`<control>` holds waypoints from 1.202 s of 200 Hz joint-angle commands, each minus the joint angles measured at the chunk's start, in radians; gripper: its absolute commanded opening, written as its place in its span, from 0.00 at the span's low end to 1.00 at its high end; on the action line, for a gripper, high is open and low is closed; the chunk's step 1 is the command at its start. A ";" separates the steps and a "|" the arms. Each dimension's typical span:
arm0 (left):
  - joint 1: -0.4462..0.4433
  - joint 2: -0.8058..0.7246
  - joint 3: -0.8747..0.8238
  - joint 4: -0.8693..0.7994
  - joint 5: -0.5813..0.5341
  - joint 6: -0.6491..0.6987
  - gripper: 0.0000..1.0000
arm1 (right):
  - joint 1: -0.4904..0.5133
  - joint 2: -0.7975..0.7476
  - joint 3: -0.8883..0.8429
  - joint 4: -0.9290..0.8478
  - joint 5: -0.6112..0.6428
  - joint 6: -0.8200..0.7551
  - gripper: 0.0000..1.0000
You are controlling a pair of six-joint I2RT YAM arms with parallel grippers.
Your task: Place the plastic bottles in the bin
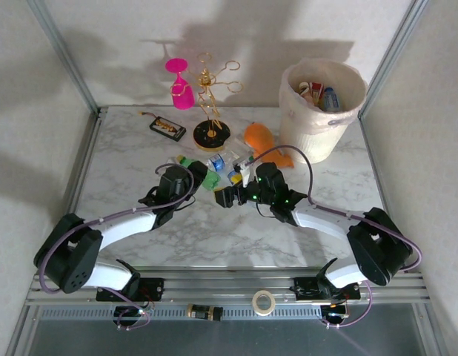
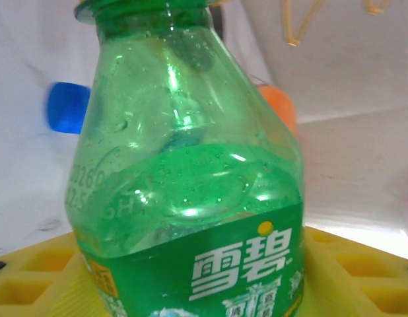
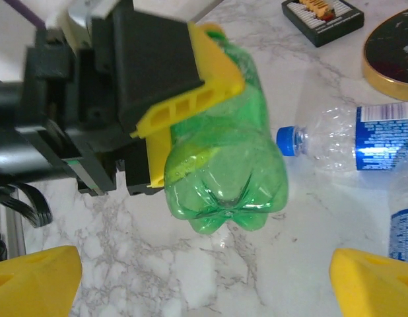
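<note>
A green plastic bottle (image 2: 191, 198) with a green label sits between the yellow fingers (image 2: 362, 264) of my left gripper (image 1: 201, 180), which is shut on it. In the right wrist view the same green bottle (image 3: 224, 165) hangs base-first well above the marble, with a yellow pad (image 3: 191, 99) pressed on its side. My right gripper (image 3: 204, 284) faces it, open, with nothing between its fingers. Two clear bottles with blue caps and labels (image 1: 218, 162) (image 1: 235, 175) lie just beyond both grippers. The cream-white bin (image 1: 340, 122) stands at the back right with some litter (image 1: 318, 95) inside.
An orange fish-shaped toy (image 1: 264, 141) lies between the bottles and the bin. A gold wire rack (image 1: 212, 111) holding a pink glass (image 1: 181, 85) stands at the back, with a flat black device (image 1: 167, 128) to its left. A tape roll (image 1: 264, 302) rests on the front rail.
</note>
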 commanded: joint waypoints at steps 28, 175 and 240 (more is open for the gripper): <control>0.005 -0.065 -0.040 0.118 0.142 0.053 0.57 | 0.017 0.056 0.074 0.040 -0.004 -0.001 0.95; -0.012 -0.164 -0.140 0.225 0.227 0.035 0.60 | 0.016 0.160 0.109 0.137 -0.062 0.078 0.64; -0.012 -0.162 -0.128 0.211 0.227 0.038 0.83 | 0.017 0.131 0.098 0.134 -0.046 0.062 0.42</control>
